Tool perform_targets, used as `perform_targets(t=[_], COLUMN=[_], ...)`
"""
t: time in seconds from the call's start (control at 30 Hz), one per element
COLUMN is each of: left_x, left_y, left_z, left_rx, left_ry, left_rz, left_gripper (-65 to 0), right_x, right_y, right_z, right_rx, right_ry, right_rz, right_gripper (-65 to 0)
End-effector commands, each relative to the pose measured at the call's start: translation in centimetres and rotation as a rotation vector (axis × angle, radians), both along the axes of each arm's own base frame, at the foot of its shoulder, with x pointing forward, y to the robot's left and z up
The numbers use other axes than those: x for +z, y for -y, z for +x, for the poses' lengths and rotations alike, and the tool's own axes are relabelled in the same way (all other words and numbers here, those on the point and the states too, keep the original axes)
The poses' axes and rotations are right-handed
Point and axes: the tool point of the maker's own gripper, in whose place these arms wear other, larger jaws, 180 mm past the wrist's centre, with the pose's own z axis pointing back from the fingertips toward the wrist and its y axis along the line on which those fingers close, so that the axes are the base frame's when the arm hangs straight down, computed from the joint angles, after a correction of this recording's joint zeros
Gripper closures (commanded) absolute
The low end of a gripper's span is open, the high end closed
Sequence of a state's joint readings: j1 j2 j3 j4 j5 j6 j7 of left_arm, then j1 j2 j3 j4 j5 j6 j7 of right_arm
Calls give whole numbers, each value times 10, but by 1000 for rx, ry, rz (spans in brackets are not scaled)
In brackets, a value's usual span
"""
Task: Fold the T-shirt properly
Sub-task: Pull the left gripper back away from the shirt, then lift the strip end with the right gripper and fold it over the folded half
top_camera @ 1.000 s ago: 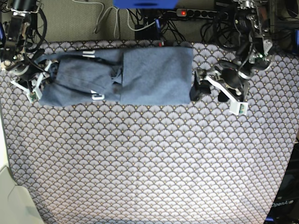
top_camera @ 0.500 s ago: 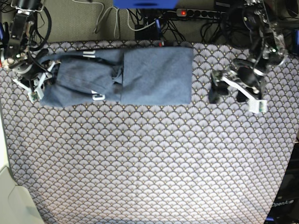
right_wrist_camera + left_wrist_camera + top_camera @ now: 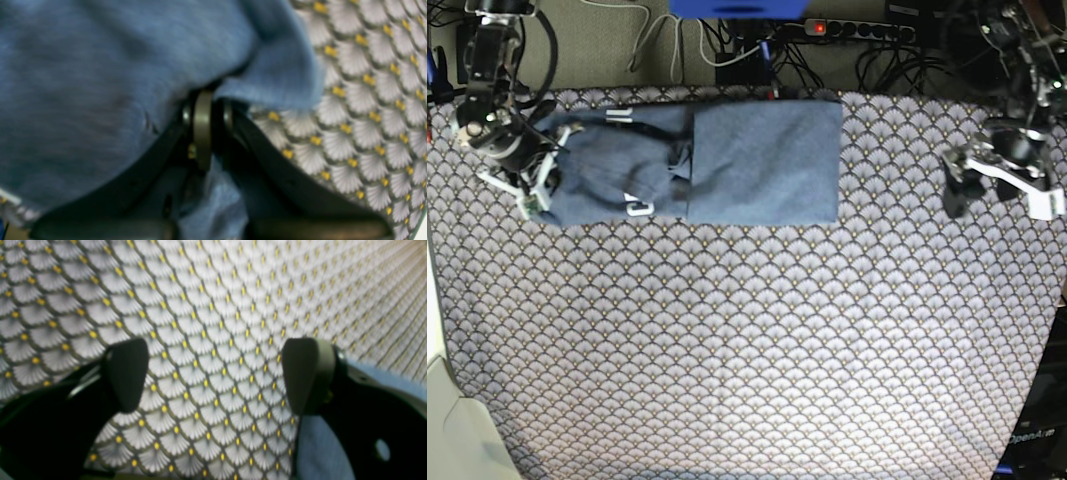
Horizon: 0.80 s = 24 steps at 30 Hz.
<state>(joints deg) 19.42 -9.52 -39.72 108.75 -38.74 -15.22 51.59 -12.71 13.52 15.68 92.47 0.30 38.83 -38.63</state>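
Note:
The slate-blue T-shirt (image 3: 727, 160) lies partly folded across the back of the scallop-patterned table covering (image 3: 747, 350), and its left end is bunched. My right gripper (image 3: 543, 182) sits at that left end. In the right wrist view it (image 3: 203, 130) is shut on a fold of the T-shirt (image 3: 100, 83), and cloth drapes over its fingers. My left gripper (image 3: 999, 192) is open and empty, well to the right of the shirt. In the left wrist view it (image 3: 217, 376) shows only the covering (image 3: 217, 306) between its fingers (image 3: 126, 373).
A power strip (image 3: 857, 28), cables and a blue object (image 3: 737, 8) lie behind the table's back edge. A pale floor or board (image 3: 447, 420) shows past the covering's left front corner. A dark base marked OpenArm (image 3: 1037, 440) stands at the front right.
My left gripper has drawn away to the right, from the shirt's right edge to the table's right side. My right gripper has shifted right and just closed on the shirt's left end.

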Motion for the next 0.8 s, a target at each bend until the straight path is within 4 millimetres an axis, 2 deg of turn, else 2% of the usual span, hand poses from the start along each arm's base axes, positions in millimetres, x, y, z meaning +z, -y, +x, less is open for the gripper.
perform_targets(t=[0.0,0.1,0.27,0.4,0.47,0.6,0.77], left_x=[11,15,18,21,21,19,24], left_y=[-4,-15,-32,-44,-46,-53,-62], left_z=[-1,-7,-20,-26,-27,-38,-41], left_rx=[2,15,55,88,94,114,140], left_ry=[34,39,36,36,36,17,29], left_rz=[4,-4,-2,12,14,26,30], left_gripper=[-623,-623,-623,-623,-623,-623,-623], right_x=[17,42,73,90,88,73,65], right_y=[-4,-7,-10,-30,-43,-74,-113], right_z=[7,16,19,21,21,4,-5], right_rx=[27,22,30,33,63,145,237], right_ry=[55,134,186,234,229,175,147], right_rz=[9,-2,-54,-34,-19,19,73], right_gripper=[0,0,0,0,0,0,0])
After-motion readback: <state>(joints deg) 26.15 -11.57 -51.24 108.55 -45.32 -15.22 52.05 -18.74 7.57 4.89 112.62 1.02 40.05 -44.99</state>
